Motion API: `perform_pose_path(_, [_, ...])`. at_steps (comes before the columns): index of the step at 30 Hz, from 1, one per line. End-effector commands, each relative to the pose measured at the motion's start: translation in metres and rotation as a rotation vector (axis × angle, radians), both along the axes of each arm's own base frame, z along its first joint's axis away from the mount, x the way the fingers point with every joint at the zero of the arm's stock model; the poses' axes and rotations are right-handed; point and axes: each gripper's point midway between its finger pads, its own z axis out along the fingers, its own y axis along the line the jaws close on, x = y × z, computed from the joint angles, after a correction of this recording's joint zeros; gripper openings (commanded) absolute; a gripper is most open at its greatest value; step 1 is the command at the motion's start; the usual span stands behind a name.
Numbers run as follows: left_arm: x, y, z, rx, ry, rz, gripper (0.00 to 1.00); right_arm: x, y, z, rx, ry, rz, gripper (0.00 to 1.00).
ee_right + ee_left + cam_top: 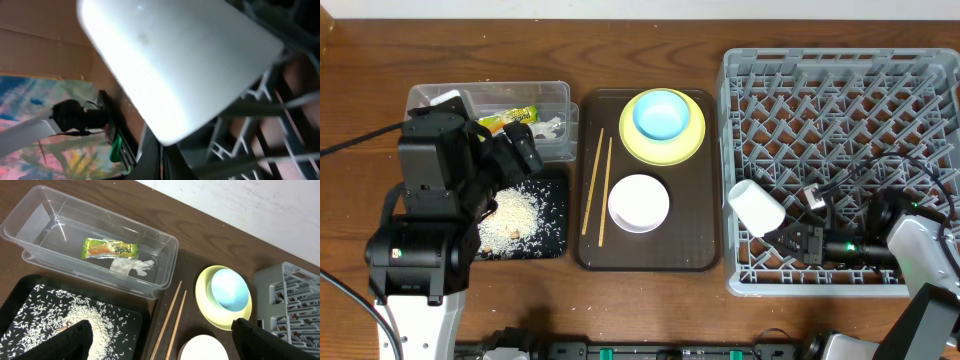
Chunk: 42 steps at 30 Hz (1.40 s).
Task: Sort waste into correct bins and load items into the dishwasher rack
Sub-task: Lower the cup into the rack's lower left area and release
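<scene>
My left gripper [510,160] hangs open over the black tray [555,240], which holds a heap of rice scraps [512,218]; nothing lies between its fingers [75,340]. The clear tub [30,220] contains the yellow-green wrapper [109,249] and the white napkin [132,266]. Two chopsticks [592,185], a white bowl [638,203] and a yellow plate [630,140] carrying the blue bowl [660,115] rest on the brown tray. At the left edge of the grey dishwasher rack [840,90], my right gripper [788,238] is shut on the rim of the tilted white cup [757,207].
The brown serving tray [700,240] lies between the bins and the rack. The rack's upright pegs surround the right arm and its cable. Bare wooden table runs along the front edge.
</scene>
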Motion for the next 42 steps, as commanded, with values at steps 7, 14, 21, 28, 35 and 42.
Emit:
perform_pose_path(7, [0.001,0.001,0.005,0.008,-0.01,0.0,0.91,-0.004,-0.009,-0.012,-0.042,0.146,-0.067,0.06])
perform_pose_path(14, [0.001,0.001,0.005,0.008,-0.01,0.0,0.91,-0.004,-0.023,-0.031,-0.139,0.328,-0.174,0.27])
perform_pose_path(21, [0.001,0.001,0.005,0.008,-0.01,0.0,0.91,0.002,-0.031,-0.029,-0.178,0.355,-0.205,0.38])
perform_pose_path(28, [0.001,0.001,0.005,0.008,-0.01,0.0,0.91,0.01,-0.051,-0.012,-0.297,0.38,-0.235,0.41])
perform_pose_path(35, [0.001,0.001,0.005,0.008,-0.01,0.0,0.91,0.028,-0.069,0.019,-0.396,0.309,-0.321,0.41])
perform_pose_path(42, [0.001,0.002,0.005,0.008,-0.01,0.0,0.91,0.044,-0.053,0.064,-0.44,0.113,-0.28,0.38])
